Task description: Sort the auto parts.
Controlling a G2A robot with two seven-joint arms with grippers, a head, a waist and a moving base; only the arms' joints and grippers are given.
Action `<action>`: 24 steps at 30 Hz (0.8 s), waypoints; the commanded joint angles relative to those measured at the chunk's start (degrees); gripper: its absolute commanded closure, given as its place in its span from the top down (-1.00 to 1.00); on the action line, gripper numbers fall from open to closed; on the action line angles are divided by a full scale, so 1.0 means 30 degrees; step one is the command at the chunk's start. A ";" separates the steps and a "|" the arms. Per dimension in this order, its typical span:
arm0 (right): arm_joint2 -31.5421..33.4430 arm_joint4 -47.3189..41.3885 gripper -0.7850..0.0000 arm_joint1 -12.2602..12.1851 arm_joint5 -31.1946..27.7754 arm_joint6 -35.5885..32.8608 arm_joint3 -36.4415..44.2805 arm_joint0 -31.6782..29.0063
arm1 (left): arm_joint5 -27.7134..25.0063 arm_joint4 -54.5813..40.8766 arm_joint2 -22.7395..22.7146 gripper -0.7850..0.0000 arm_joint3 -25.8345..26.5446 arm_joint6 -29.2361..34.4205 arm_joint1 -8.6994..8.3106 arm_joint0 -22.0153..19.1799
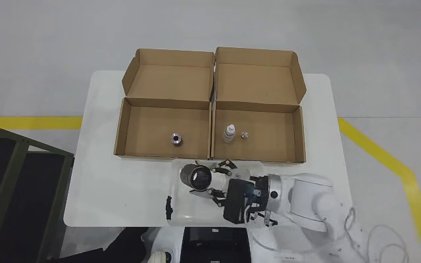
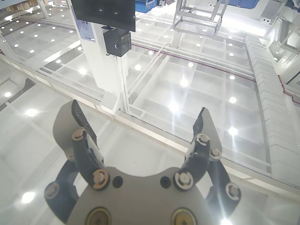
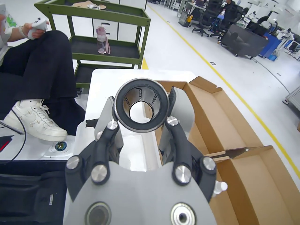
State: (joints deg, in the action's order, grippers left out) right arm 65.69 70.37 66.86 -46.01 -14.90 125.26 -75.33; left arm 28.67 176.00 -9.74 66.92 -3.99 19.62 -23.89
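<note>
Right wrist view: the fingers (image 3: 106, 114) of the right gripper (image 3: 142, 99) pinch a short metal sleeve (image 3: 141, 83) across its outer wall, bore facing the camera, probably so that the round body cannot roll free. The sleeve is a bright tube with a dark, rubber-like ring at its mouth and small slots along the inner wall.

In the top view the sleeve (image 1: 195, 175) hangs over the table (image 1: 99, 171) near its 6 o'clock edge, just short of the seam between two open cardboard boxes. From the sleeve, the left box (image 1: 120, 128) lies at 11 o'clock and holds one small metal fitting (image 1: 175, 138). The right box (image 1: 299, 135), at 1 o'clock, holds a white bottle (image 1: 228, 133) and a tiny metal piece (image 1: 243, 135). I judge the sleeve is poised for a drop into one of them.

The left gripper (image 2: 138, 107) points at the ceiling, its fingers spread wide with nothing between them.
</note>
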 commanded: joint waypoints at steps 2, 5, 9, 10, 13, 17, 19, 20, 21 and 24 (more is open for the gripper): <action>0.0682 -0.0686 -1.00 -0.0057 0.0140 0.0403 0.0231 0.0140 | 0.0000 0.0000 0.0000 1.00 0.0000 0.0000 0.0000 0.0000; 0.1254 -0.1361 -1.00 -0.0096 0.0369 0.0785 0.0339 0.0314 | 0.0000 0.0000 0.0000 1.00 0.0000 0.0000 0.0000 0.0000; 0.1966 -0.2271 -1.00 -0.0140 0.0670 0.1199 0.0353 0.0590 | 0.0000 0.0000 0.0000 1.00 0.0000 0.0000 0.0000 0.0000; 0.2160 -0.2490 -1.00 -0.0152 0.0755 0.1296 0.0338 0.0656 | 0.0000 0.0000 0.0000 1.00 0.0000 0.0000 0.0000 0.0000; 0.2817 -0.3033 -1.00 -0.0193 0.1106 0.1536 0.0279 0.0806 | 0.0000 0.0000 0.0000 1.00 0.0000 0.0000 0.0000 0.0000; 0.3804 -0.3986 -1.00 -0.0272 0.1235 0.1915 0.0128 0.0834 | 0.0000 0.0000 0.0000 1.00 0.0000 0.0000 0.0000 0.0000; 0.4269 -0.4515 -1.00 -0.0317 0.1155 0.2153 0.0093 0.0737 | 0.0000 0.0000 0.0000 1.00 0.0000 0.0000 0.0000 0.0000; 0.4498 -0.4705 -1.00 -0.0342 0.1113 0.2223 0.0077 0.0677 | 0.0000 0.0000 0.0000 1.00 0.0000 0.0000 0.0000 0.0000; 0.4691 -0.4908 -1.00 -0.0365 0.1042 0.2301 0.0073 0.0605 | 0.0000 0.0000 0.0000 1.00 0.0000 0.0000 0.0000 0.0000; 0.5265 -0.5522 -1.00 -0.0433 0.0845 0.2558 -0.0118 0.0368 | 0.0000 0.0000 0.0000 1.00 0.0000 0.0000 0.0000 0.0000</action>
State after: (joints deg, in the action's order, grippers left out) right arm 80.90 54.44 65.62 -43.32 -7.49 125.15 -73.99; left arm 28.67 176.00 -9.74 66.92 -3.99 19.62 -23.89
